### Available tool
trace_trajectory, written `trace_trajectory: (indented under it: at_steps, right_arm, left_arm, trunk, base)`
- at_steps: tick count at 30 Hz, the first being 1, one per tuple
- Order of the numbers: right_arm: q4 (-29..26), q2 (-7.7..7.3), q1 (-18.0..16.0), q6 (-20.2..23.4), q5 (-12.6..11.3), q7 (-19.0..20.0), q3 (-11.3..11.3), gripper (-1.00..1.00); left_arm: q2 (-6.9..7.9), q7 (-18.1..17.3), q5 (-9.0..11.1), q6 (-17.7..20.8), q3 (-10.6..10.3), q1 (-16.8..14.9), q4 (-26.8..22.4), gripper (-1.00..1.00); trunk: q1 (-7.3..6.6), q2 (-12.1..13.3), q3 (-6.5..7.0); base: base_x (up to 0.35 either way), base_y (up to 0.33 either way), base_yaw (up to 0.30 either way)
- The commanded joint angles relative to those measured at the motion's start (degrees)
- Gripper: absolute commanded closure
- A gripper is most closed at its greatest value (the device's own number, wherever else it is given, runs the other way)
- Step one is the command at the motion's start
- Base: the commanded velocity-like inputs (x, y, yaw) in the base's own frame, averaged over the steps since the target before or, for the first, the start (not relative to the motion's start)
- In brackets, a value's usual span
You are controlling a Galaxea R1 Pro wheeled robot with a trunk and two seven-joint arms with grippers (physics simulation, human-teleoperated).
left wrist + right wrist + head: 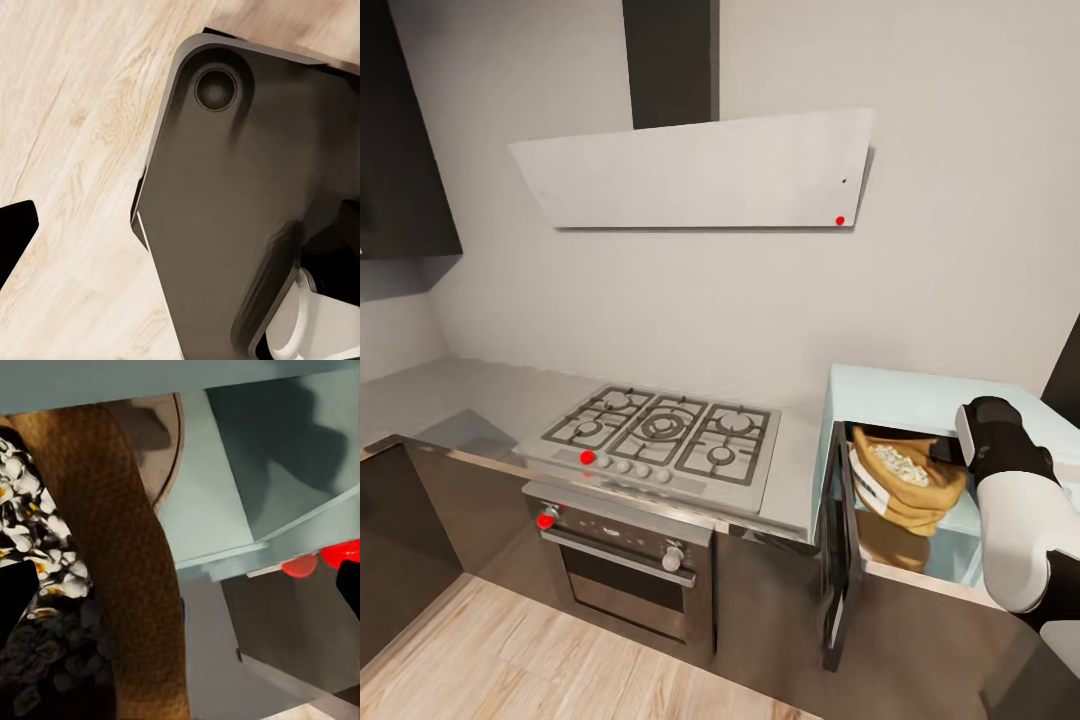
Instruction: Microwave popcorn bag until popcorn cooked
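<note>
The pale mint microwave (920, 385) stands at the right end of the countertop (480, 400) with its dark glass door (838, 560) swung open. Inside it the tan popcorn bag (920, 500) leans tilted, its mouth showing cream-white popcorn (905, 463). My right arm (1010, 500) reaches to the microwave opening from the right. In the right wrist view the right gripper (180, 592) is open. The bag's rolled rim (127, 547) and popcorn (37, 532) sit close between its fingers without being clamped. My left gripper (180, 232) hangs open over the floor.
A gas hob (660, 430) and a steel oven (625, 570) sit left of the microwave, under a white hood (700, 170). Dark cabinets line the counter front. The left wrist view shows light wood floor (67, 112) and my own dark base (225, 195).
</note>
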Motion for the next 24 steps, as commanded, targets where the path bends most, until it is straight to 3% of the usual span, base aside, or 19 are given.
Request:
trace_trajectory:
  at_steps: [1,7,9,13,22,24]
  right_arm:
    - [-0.07,0.03,-0.06,0.15,-0.23,-0.22,-0.06,-1.00]
    - [-1.23,0.03,-0.07,0.15,-0.28,-0.10,-0.07,-1.00]
    - [-4.81,0.14,-0.07,0.15,-0.42,0.01,-0.02,-1.00]
    - [-9.73,0.73,-0.07,0.15,-0.57,0.11,0.00,-1.00]
    - [-9.61,1.02,0.12,0.15,-0.73,1.30,0.00,-1.00]
    - [-9.54,1.07,1.77,0.15,-0.63,1.76,0.05,-1.00]
  left_arm:
    - [-0.02,0.17,0.24,-0.08,0.03,0.02,-0.12,-1.00]
    - [-0.08,0.17,0.24,-0.12,0.01,0.02,-0.12,-1.00]
    - [-0.12,0.18,0.24,-0.14,0.06,0.02,-0.12,-1.00]
    - [-0.19,0.45,0.24,-0.16,0.20,0.02,-0.12,-1.00]
    - [-0.20,0.52,0.24,-0.15,0.21,0.02,-0.12,-1.00]
    - [-0.20,0.52,0.24,-0.16,0.21,0.02,-0.12,-1.00]
  trunk:
    - [0.02,-0.07,-0.08]
    - [0.02,-0.07,-0.08]
    - [0.02,-0.07,-0.08]
    - [0.02,-0.07,-0.08]
    - [0.02,-0.07,-0.08]
    - [0.02,-0.07,-0.08]
  base:
    - [0.000,0.000,0.000]
    - [0.000,0.000,0.000]
    - [-0.080,0.000,0.000]
    - [-0.307,0.000,0.000]
    - [-0.344,0.000,0.000]
    - [-0.345,0.000,0.000]
